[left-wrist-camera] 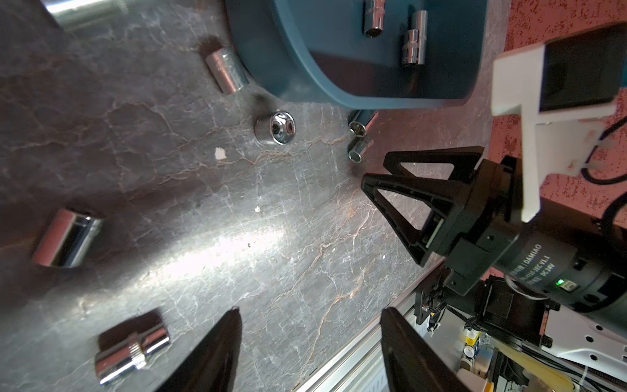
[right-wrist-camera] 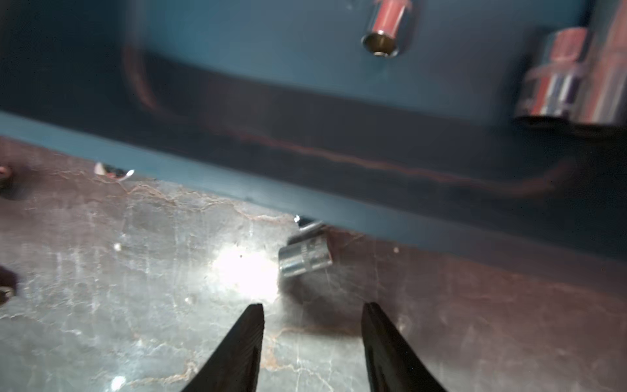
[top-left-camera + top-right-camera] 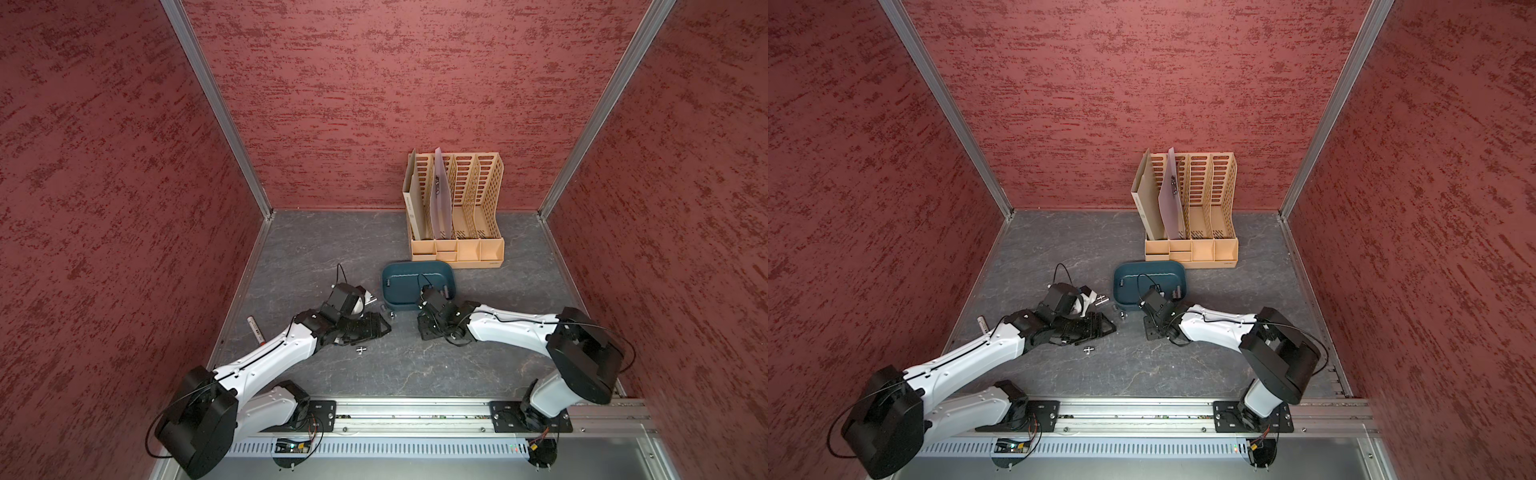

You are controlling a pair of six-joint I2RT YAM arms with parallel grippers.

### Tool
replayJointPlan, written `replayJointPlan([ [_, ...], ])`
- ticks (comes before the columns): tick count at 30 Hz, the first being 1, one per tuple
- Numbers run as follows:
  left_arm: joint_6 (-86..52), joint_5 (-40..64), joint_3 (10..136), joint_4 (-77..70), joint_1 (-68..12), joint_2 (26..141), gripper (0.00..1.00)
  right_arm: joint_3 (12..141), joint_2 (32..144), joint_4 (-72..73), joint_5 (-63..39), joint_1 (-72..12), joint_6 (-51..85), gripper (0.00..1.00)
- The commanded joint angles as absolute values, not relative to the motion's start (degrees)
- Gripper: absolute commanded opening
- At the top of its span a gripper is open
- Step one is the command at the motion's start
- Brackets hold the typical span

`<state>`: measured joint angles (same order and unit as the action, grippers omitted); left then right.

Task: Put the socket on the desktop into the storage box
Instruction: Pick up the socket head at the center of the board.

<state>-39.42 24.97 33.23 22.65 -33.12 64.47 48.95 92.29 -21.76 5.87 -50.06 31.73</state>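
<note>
Readable print: one item only.

Black cylindrical motor housing point(image 1: 539, 268) just behind the right gripper point(image 1: 375, 168), left wrist view, carries white lettering in three lines:
- Top line ends "DAMIAO" after a vertical bar; characters before the bar unclear.
- Middle line ends "V1.1"; the rest too small to make out.
- Bottom line ends "DC 24V".

Tan perforated plastic file rack point(image 3: 478, 249): small dark print at the right end of the front base, both top views, illegible.

Tan cardboard folder point(image 3: 411, 199) standing in the rack: faint print along its edge, illegible.

White cylindrical tube point(image 3: 255, 330) lying on the grey marbled desktop point(image 3: 374, 374): dark marking, illegible.
</note>
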Motion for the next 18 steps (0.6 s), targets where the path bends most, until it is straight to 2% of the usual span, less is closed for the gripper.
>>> replayJointPlan([
  [1, -39.9, 24.3, 32.7, 21.7, -33.1, 63.6, 0.68, 50.7, 93.7, -19.8, 8.4, -50.4, 29.9, 0.52],
  [13, -40.6, 23.8, 32.0, 21.2, -33.1, 64.2, 0.67, 54.3, 98.9, -20.5, 9.7, -50.3, 26.2, 0.51],
  [18, -40.7, 23.7, 32.1, 21.2, -33.2, 64.5, 0.67, 54.8, 100.2, -20.5, 9.2, -50.4, 25.7, 0.45],
])
